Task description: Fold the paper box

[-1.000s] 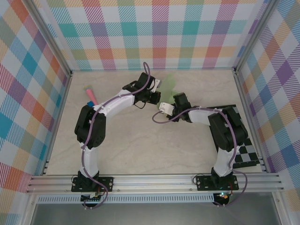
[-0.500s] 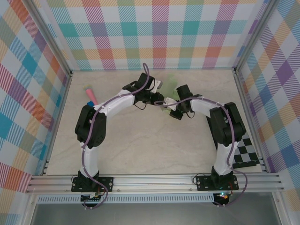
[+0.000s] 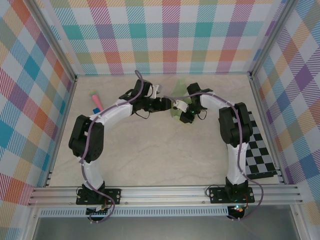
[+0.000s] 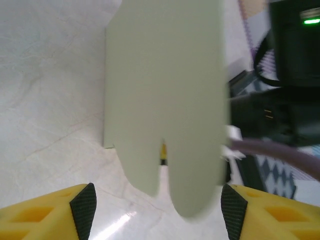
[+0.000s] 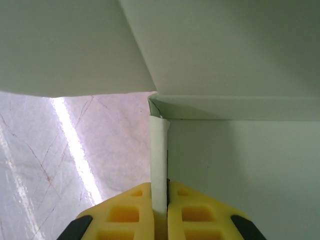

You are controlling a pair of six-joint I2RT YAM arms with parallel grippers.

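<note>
The paper box (image 4: 165, 90) is the one container here, and it is only partly formed: pale green card resting on the counter (image 3: 150, 150) near the far middle, between the two arms' wrists. Its inside cannot be made out from above. The right wrist camera looks into an inner corner where a broad upper panel, a lower panel and a narrow folded edge meet. The right hand (image 5: 160, 210) is pinched shut on that thin edge, which stands straight up between its yellow fingers (image 5: 125, 215), the two nearly touching. The left wrist camera shows another part, a flat panel ending in a rounded tab with a short slit. It hangs between the black pads (image 4: 84, 210) of the left hand (image 4: 159, 205), which stands wide open and grips nothing, the card touching neither pad. That view also catches the dark body of the right arm (image 4: 292, 75) just beyond the card, with a green light lit on it. The overhead camera adds what neither wrist shows: a pink-and-blue stick (image 3: 96, 101) lying well apart near the left wall, and a black-and-white checkered board (image 3: 260, 155) flat along the right side of the counter.
</note>
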